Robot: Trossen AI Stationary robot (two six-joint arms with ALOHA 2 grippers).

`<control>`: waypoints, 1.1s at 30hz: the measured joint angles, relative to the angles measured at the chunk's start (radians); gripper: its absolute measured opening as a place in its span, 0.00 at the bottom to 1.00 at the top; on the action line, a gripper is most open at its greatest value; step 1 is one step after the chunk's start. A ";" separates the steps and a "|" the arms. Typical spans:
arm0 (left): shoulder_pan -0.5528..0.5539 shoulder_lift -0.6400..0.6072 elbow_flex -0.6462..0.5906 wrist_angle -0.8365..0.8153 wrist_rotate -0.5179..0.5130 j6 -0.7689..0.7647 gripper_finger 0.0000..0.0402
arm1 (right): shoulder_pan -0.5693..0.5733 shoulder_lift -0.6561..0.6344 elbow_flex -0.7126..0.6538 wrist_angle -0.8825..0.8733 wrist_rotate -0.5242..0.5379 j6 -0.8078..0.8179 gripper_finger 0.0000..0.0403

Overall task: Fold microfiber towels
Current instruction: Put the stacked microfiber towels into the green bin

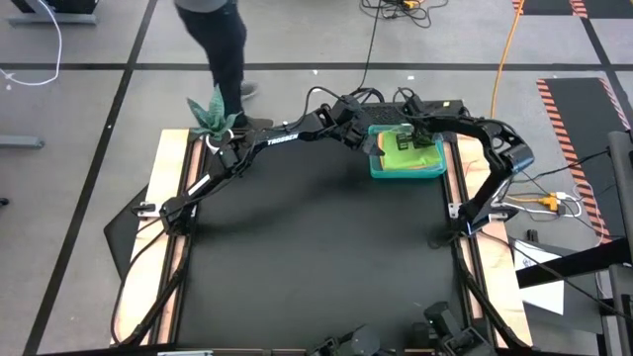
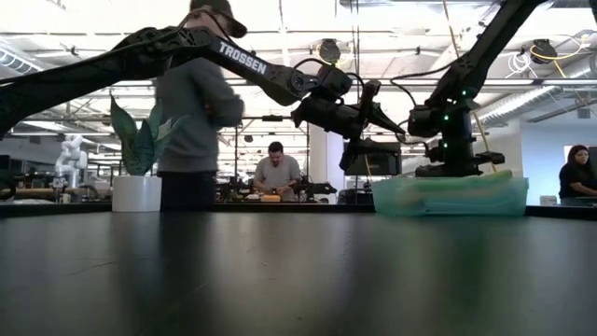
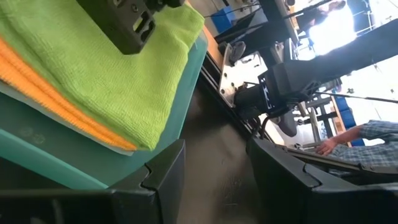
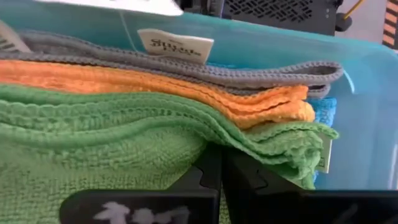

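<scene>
The towels lie stacked in the teal tray (image 1: 378, 168) at the far edge of the black table (image 1: 316, 257). The lime green towel (image 1: 407, 155) is on top, the orange towel (image 4: 155, 84) under it, a grey towel (image 4: 236, 73) with a white label beyond that, and a bit of blue towel (image 4: 323, 112) shows at the stack's end, against the tray wall.

The right gripper (image 4: 222, 165) is down in the tray with its fingers clenched together, pressed into the edge of the green towel; whether any cloth is pinched between them cannot be told. The left gripper (image 3: 214, 165) hovers just beside the tray's outer wall with its fingers (image 3: 165, 180) spread apart and nothing between them; the tray rim stands between it and the stack.

Behind the tray sits a dark box (image 1: 430, 105). Far from the tray, at the table's other far corner, stands a potted plant (image 1: 212, 116) in a white pot. A person (image 1: 220, 44) stands just beyond the plant. Past the table, other people sit at desks in the room.
</scene>
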 joint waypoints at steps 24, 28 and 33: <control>-0.002 0.000 0.000 0.000 -0.031 0.026 0.45 | 0.127 -0.255 -0.020 -0.332 0.001 0.037 0.00; -0.002 0.001 0.000 -0.001 -0.017 0.015 0.45 | 0.136 -0.255 -0.046 -0.339 0.003 0.032 0.00; -0.007 0.001 0.000 -0.005 0.016 0.006 0.45 | 0.154 -0.247 -0.084 -0.323 0.044 0.033 0.00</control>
